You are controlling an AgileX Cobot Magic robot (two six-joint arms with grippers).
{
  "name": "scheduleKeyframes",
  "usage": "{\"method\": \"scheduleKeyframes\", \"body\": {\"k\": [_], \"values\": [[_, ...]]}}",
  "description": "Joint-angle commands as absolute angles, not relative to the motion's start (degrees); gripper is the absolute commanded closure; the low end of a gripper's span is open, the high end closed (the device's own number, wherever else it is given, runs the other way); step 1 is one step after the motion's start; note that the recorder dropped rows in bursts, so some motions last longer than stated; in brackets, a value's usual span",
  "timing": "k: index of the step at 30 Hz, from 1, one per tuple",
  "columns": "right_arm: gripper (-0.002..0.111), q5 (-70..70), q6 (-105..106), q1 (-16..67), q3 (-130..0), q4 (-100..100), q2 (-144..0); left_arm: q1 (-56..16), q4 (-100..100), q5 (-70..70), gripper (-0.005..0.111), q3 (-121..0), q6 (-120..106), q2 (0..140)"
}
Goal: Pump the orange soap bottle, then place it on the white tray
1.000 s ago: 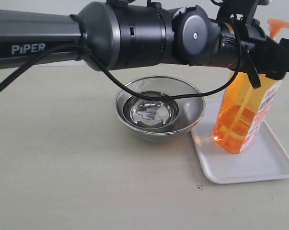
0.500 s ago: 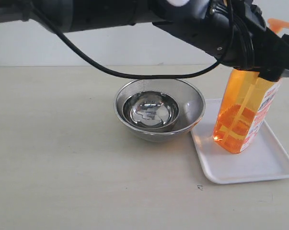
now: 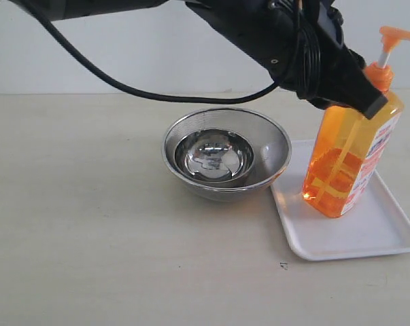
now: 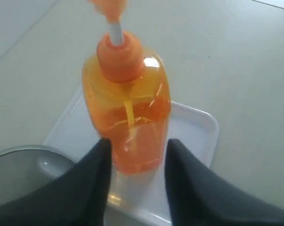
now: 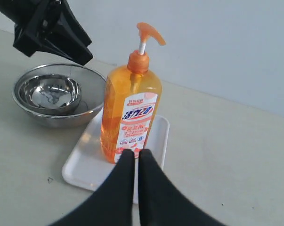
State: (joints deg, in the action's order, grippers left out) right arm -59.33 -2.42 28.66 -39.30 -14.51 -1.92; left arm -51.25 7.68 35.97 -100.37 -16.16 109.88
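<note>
Since the orange soap bottle (image 3: 344, 163) stands upright on the white tray (image 3: 388, 234) and no tool holds it, the placing half of the task looks done. Nothing here shows whether the pump was pressed, and no soap can be made out in the steel bowl (image 3: 266, 146).

On the pale table (image 3: 89, 238), the tray lies at about 3 o'clock of the bowl in the exterior view. The two are just beside each other, and whether they touch cannot be told. The bottle's base rests near the tray's middle, with bare tray around it, widest toward 4 o'clock.

The left tool (image 3: 368, 102) hangs near the bottle's shoulder at about 10 o'clock of it. In its wrist view the left tool (image 4: 138, 143) is partly open and carries nothing, its black fingers (image 4: 101, 160) short of the bottle's sides. The right tool (image 5: 136, 153) is closed almost finger to finger on nothing, well apart from the bottle. What remains, by this judgement, is only for the left arm to clear away.

The bottle's body is tall, translucent orange plastic, flattened front to back, and the liquid seems to fill roughly the lower half. The label (image 5: 134, 125) is white with red and blue Chinese print. Above it sits an orange collar (image 3: 378, 75). The orange pump head (image 3: 398, 34) is raised, its spout pointing toward 3 o'clock, on a thin white stem (image 3: 386, 53).
</note>
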Motion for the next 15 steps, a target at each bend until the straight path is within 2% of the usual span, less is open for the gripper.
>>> {"method": "scheduleKeyframes", "body": {"k": [1, 2, 3, 8, 13, 15], "values": [[0.108, -56.71, -5.57, 28.57, -39.37, -13.52, -6.50, -51.01, 4.15, 36.39, 0.094, -100.72, -16.54, 109.27], [0.108, -56.14, -5.57, 28.57, -39.37, -13.29, -8.23, -50.97, 3.53, 36.42, 0.101, -100.72, -16.54, 109.27], [0.108, -54.98, -5.57, 28.57, -39.37, -13.29, -9.87, -50.97, 3.15, 36.42, 0.102, -100.72, -16.54, 109.27], [0.108, -41.59, -8.99, 28.57, -39.37, -13.44, -17.63, -50.33, -1.62, 38.62, 0.102, -100.72, -16.54, 109.27], [0.108, -39.20, -14.15, 28.57, -39.25, -17.07, -25.26, -46.83, -1.98, 39.24, 0.102, -100.61, -16.54, 109.37], [0.108, -31.22, -19.40, 28.57, -35.90, -22.30, -26.70, -44.88, 0.00, 37.02, 0.102, -100.52, -18.23, 109.48]]}}
